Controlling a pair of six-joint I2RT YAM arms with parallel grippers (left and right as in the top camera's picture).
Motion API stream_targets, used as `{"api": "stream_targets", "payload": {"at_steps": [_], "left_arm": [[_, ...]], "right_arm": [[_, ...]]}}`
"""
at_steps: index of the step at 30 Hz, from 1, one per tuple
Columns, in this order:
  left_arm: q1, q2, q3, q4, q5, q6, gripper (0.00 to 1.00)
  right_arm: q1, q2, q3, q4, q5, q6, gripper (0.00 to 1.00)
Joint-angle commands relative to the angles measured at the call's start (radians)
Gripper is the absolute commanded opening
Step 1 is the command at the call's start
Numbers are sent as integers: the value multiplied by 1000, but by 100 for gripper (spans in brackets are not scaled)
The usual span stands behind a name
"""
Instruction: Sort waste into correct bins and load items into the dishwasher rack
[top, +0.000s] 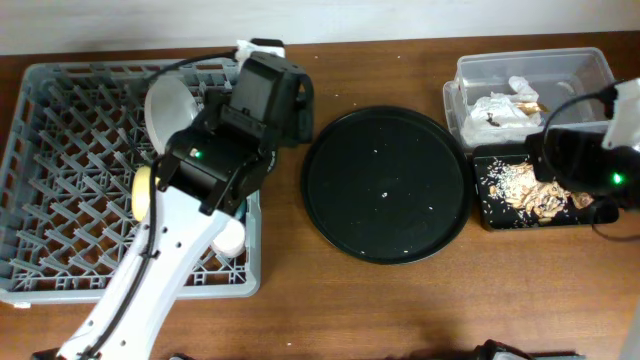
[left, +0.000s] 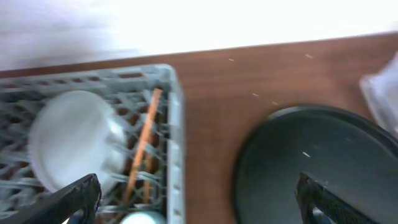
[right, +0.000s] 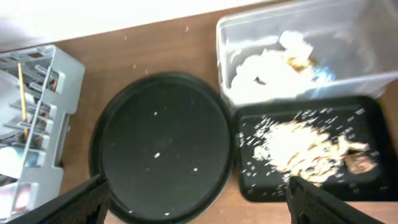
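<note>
The grey dishwasher rack (top: 60, 150) stands at the left. In it are a pale plate (top: 170, 105) on edge, a yellow bowl (top: 142, 190) partly under my left arm, and wooden chopsticks (left: 142, 146). A pale cup rim (left: 142, 218) shows below the chopsticks; its colour is unclear. My left gripper (left: 199, 205) is open and empty above the rack's right wall. The clear tub (top: 530, 70) holds white napkins (top: 505, 105). The small black tray (top: 500, 215) holds beige food scraps (right: 305, 149). My right gripper (right: 199, 202) is open and empty above that tray.
The large round black tray (top: 385, 185) lies in the middle with a few crumbs on it. Bare brown table runs along the front edge. A pale wall lies behind the table.
</note>
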Motion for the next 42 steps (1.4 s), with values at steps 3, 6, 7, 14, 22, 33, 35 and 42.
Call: {"api": "stream_targets", "payload": {"at_steps": [3, 6, 7, 14, 22, 33, 35, 42], "left_arm": [[-7, 19, 1, -4, 75, 18, 99], [-7, 19, 1, -4, 75, 18, 99], [-7, 19, 1, -4, 75, 18, 99], [-7, 19, 1, -4, 76, 18, 99], [-7, 19, 1, -4, 75, 18, 99], [-7, 19, 1, -4, 75, 18, 99], [-7, 19, 1, -4, 75, 18, 99], [-7, 19, 1, -4, 75, 17, 99]], "right_arm": [[-3, -60, 11, 10, 34, 9, 98], [-3, -43, 11, 11, 35, 9, 99], [-3, -33, 11, 11, 35, 9, 98], [15, 29, -2, -28, -2, -27, 98], [426, -414, -693, 744, 311, 126, 98], [460, -1183, -1668, 1247, 289, 249, 98], [469, -1207, -1666, 1216, 325, 248, 98], [469, -1227, -1666, 1208, 367, 238, 98]]}}
